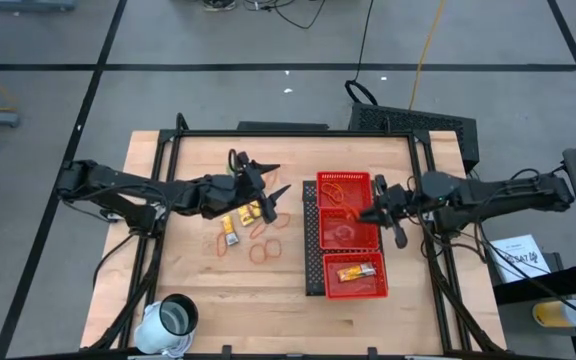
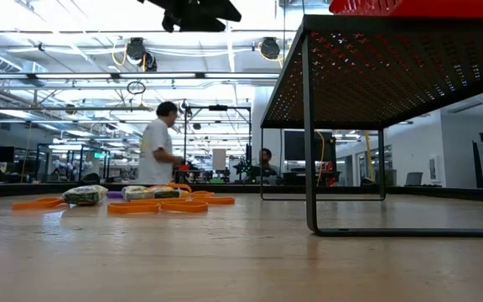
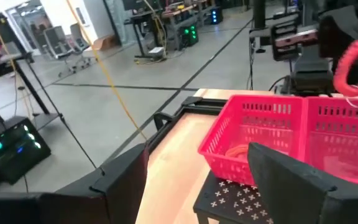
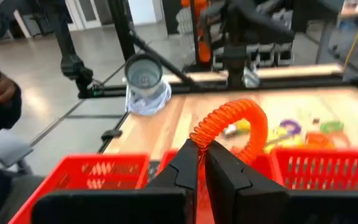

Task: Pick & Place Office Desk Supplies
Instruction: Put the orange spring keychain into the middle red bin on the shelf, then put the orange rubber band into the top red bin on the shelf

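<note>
Several orange rubber-band loops (image 1: 265, 240) and yellow packets (image 1: 238, 215) lie flat on the wooden table left of the red mesh tray (image 1: 349, 236); they also show in the low view (image 2: 162, 205). My left gripper (image 1: 274, 184) hangs open and empty above these items, its fingers pointing toward the tray. My right gripper (image 1: 362, 215) is over the tray's middle compartment, shut on an orange coiled band (image 4: 232, 121). The far compartment holds orange bands (image 1: 340, 187), and the near one holds a yellow packet (image 1: 356, 271). My right gripper pinches the orange coiled band between its two fingers at one short stretch of the coil (image 4: 199, 139). The rest of the loop arches free beyond the fingertips. The band is lifted clear over the tray's middle compartment.
The tray sits on a raised black mesh stand (image 2: 392, 67) at the table's right. A white cup (image 1: 171, 322) stands at the near left corner. Small purple and green pieces (image 4: 291, 127) lie among the packets. People stand in the room beyond the table (image 2: 158, 143).
</note>
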